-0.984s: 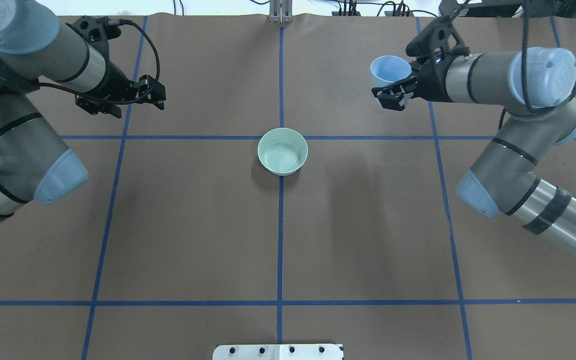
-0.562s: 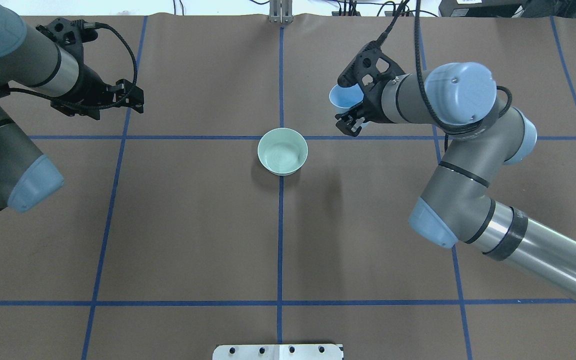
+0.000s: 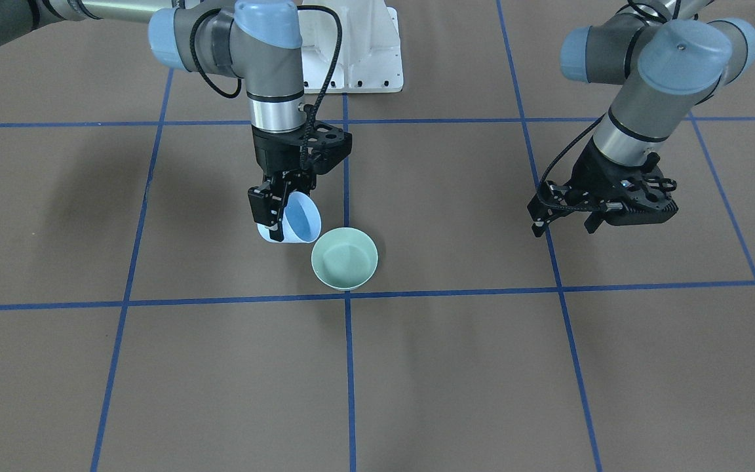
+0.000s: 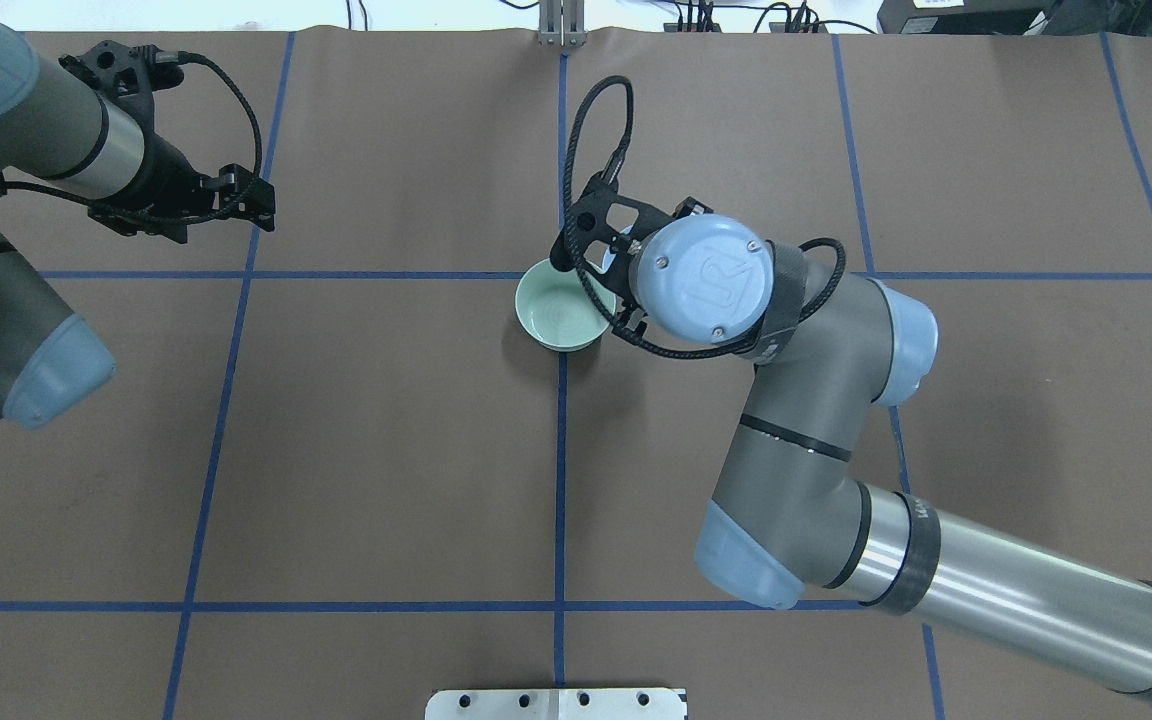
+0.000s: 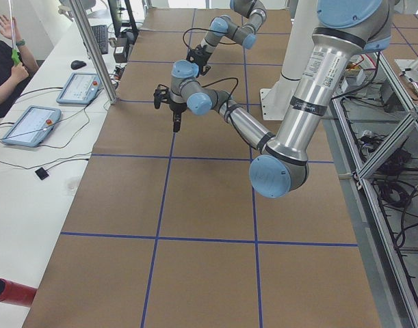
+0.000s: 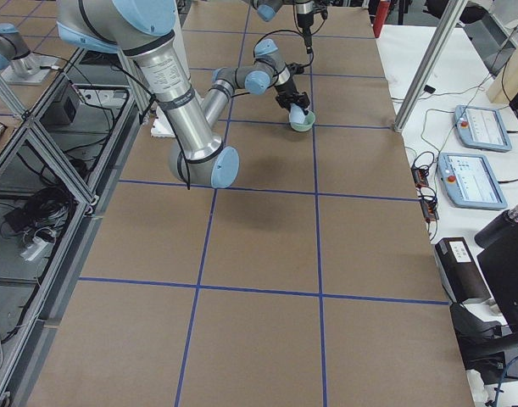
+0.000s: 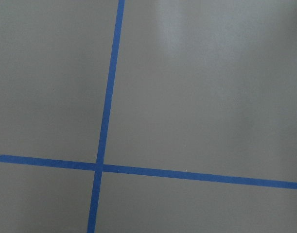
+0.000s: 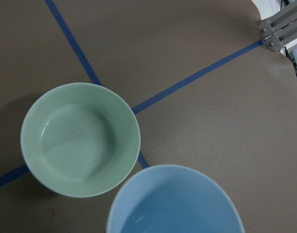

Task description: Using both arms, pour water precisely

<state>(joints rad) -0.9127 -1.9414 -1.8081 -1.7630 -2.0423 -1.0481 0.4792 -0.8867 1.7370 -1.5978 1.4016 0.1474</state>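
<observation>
Right gripper (image 3: 272,219): jaws clamped across the body of the blue cup (image 3: 302,219), both fingers outside. The cup is tipped, its mouth turned toward the green bowl (image 3: 345,257). It hangs off the bench, on the bowl's right side, with its lip just beside the bowl's rim and not yet over the bowl's middle. The right wrist view looks into the cup from above: a darker band low inside may be water, cannot confirm. No stream shows between cup and bowl. The bowl's inside looks dry, though a faint tonal line across it leaves that open.

Right arm (image 4: 796,470): reaches in from the bowl's right, wrist folded directly over the cup, which hides most of it in the overhead view.

Left gripper (image 3: 564,219): jaws spread wide, holding nothing, well apart from the bowl on its left side. Its wrist camera shows only bare bench (image 3: 456,367) and crossing blue tape lines (image 3: 220,300). Left arm (image 4: 26,150) is drawn up on the bowl's left.

Progress, as judged: cup grasped, lifted and brought to the bowl, tilt begun. Left to do: the pour itself, by bringing the lip over the bowl and tipping further. The left arm has no visible share so far.
</observation>
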